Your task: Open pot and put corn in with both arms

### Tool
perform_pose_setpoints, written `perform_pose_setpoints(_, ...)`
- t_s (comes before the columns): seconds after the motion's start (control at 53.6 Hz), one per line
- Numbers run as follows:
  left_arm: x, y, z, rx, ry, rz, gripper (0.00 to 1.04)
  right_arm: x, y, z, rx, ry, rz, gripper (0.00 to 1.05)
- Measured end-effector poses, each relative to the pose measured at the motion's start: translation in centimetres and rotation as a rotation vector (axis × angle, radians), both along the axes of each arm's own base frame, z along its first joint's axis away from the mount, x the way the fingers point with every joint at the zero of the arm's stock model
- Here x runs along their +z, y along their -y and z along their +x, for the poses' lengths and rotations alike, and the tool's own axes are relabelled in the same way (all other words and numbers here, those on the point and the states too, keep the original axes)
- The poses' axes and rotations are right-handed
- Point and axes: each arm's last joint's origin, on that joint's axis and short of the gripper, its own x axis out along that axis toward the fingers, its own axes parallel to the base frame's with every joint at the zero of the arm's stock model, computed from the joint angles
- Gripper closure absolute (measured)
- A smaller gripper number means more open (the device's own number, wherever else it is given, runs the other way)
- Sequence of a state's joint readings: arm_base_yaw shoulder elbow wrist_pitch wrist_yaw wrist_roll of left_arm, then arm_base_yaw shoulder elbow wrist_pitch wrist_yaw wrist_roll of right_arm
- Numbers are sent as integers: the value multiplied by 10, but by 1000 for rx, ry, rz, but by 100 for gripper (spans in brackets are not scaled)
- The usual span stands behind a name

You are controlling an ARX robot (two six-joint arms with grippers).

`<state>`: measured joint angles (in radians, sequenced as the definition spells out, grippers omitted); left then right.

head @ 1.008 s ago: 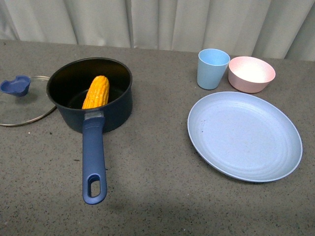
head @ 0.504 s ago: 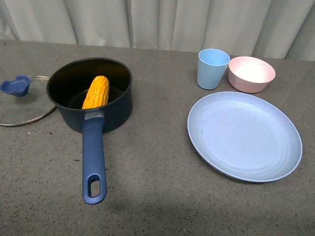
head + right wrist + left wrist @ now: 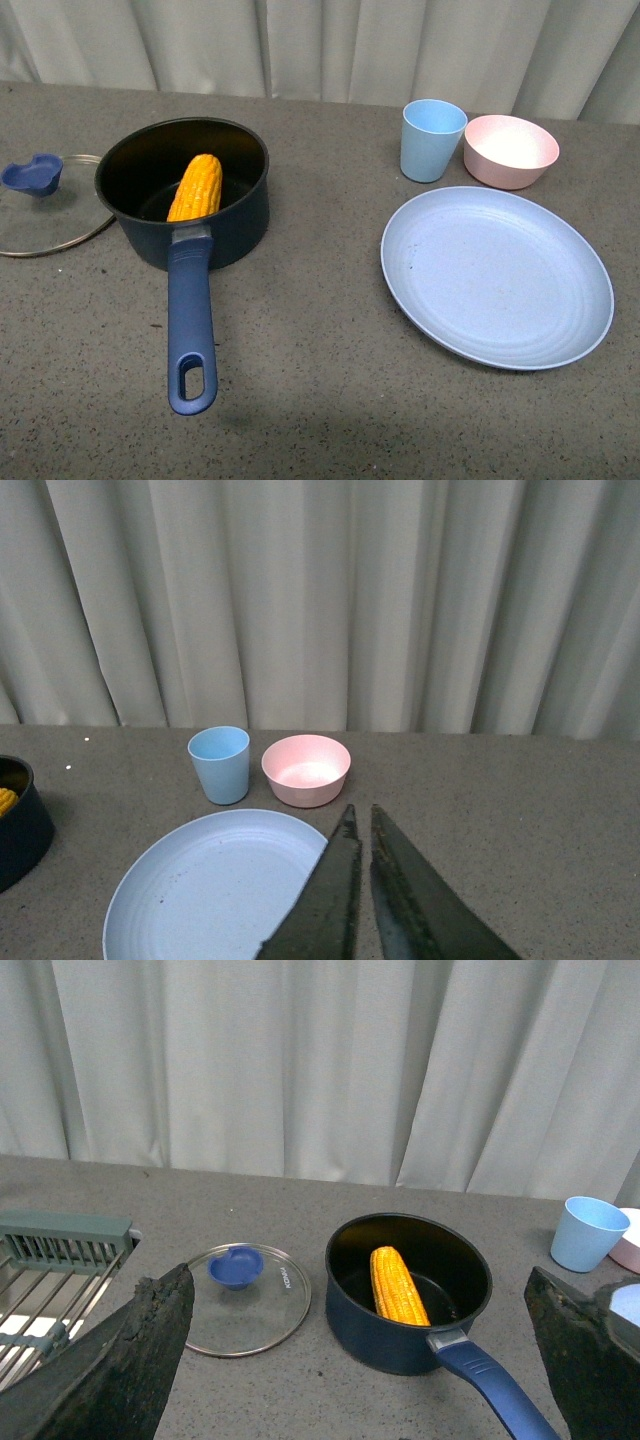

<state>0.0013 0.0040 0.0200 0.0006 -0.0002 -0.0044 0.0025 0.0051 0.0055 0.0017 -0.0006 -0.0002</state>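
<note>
A: Navy pot [image 3: 185,195] stands open on the grey table [image 3: 320,400], left of centre in the front view. Corn [image 3: 195,187] lies inside it, leaning on the near wall with its tip above the rim. Glass lid [image 3: 45,205] rests flat on the table just beside the pot, on the robot's left, knob up.

B: Arms?

A: Neither shows in the front view. From the wrist cameras: left gripper [image 3: 365,1360] has its jaws spread wide, nothing between them, well back from the pot. Right gripper [image 3: 358,880] has its jaws drawn nearly together with only a thin slit, empty, short of the blue plate [image 3: 215,885].

B: Task looks done, then. What could still spoil it?

A: My judgement: the long handle [image 3: 190,330] sticks out toward the robot. An arm sweeping low across the front would catch it and swing the pot, maybe tipping the corn out, since the cob rides high. The lid sits close to the table's left side; a nudge might slide it toward the rack [image 3: 60,1270] seen in the left wrist view.

B: Room to move?

A: Open table between pot and plate, and in front of both. Cup [image 3: 432,138] and pink bowl [image 3: 510,150] crowd the far right, near the curtain [image 3: 320,45]. Lifting straight up and back looks safest.
</note>
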Motion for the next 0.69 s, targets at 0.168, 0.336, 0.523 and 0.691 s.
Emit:
perform_pose_setpoints(0.168, 0, 0, 0, 0, 0, 0, 7, 0, 0, 0, 0, 1, 0, 69)
perform_pose_setpoints(0.336, 0, 0, 0, 0, 0, 0, 7, 0, 0, 0, 0, 1, 0, 42)
perform_pose_setpoints(0.523, 0, 0, 0, 0, 0, 0, 7, 0, 0, 0, 0, 1, 0, 12)
perform_pose_setpoints(0.691, 0, 0, 0, 0, 0, 0, 7, 0, 0, 0, 0, 1, 0, 10)
